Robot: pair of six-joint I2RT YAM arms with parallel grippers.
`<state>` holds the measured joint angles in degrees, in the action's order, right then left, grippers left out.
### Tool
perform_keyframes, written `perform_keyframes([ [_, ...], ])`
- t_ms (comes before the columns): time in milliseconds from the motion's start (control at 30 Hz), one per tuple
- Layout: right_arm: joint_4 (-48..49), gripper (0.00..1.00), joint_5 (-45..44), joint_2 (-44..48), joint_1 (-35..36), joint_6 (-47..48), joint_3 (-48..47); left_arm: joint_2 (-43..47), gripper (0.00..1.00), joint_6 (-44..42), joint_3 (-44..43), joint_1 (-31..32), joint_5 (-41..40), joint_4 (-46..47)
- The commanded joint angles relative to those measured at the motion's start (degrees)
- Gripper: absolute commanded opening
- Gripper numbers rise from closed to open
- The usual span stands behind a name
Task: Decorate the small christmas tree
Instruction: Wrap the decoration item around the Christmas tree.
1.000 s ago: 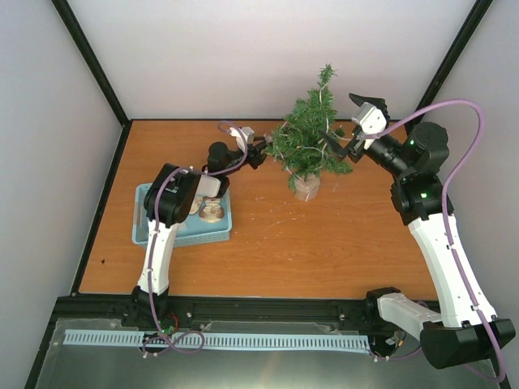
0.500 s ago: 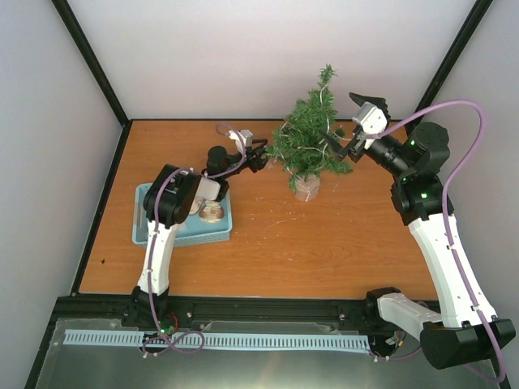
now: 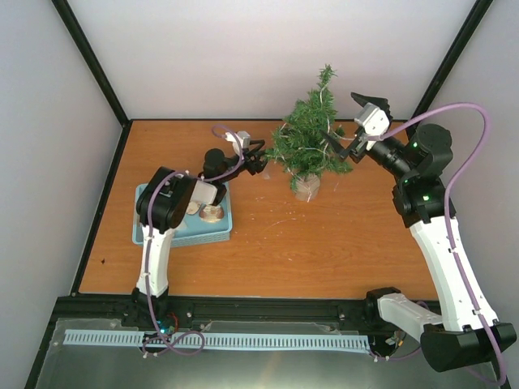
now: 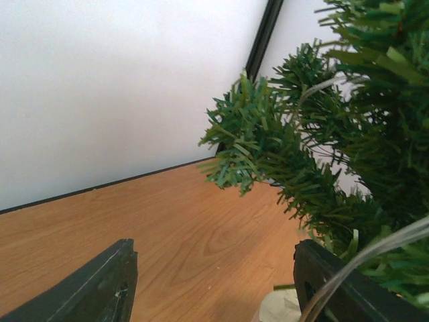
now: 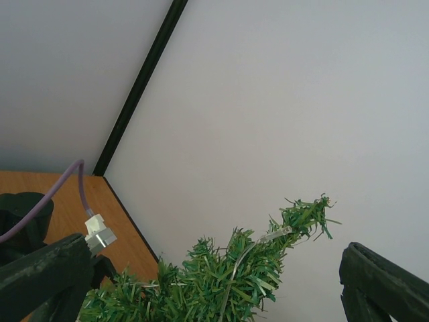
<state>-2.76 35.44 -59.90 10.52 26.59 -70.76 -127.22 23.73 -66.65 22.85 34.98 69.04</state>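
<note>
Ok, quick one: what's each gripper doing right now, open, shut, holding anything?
Left gripper: open, nothing between its fingers, close beside the tree.
Right gripper: open, holding nothing.

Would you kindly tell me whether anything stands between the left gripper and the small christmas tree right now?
Nothing visible does: the left gripper sits just beside the small christmas tree, jaws apart, with only bare tabletop before its outer branches.
</note>
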Motion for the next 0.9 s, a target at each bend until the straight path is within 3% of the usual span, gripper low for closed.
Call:
perform_keyframes([
  [0,1.25,1.00,0.04,1.70,-0.33,-0.57,0.45,4.22,0.65,-0.50,0.77,0.26,-5.06,-1.52],
  [167,0.83,1.00,-0.39,2.32,-0.33,-0.57,0.62,7.03,0.72,-3.04,1.39,0.20,-8.15,-4.91],
  [567,2.07,1.00,0.01,3.17,-0.33,-2.17,1.19,11.69,0.72,0.10,6.20,0.26,-3.50,-7.62],
  [867,1.13,1.00,-0.03,4.38,-0.33,-2.33,1.30,16.36,0.78,-5.27,3.22,0.18,-8.24,-25.28],
])
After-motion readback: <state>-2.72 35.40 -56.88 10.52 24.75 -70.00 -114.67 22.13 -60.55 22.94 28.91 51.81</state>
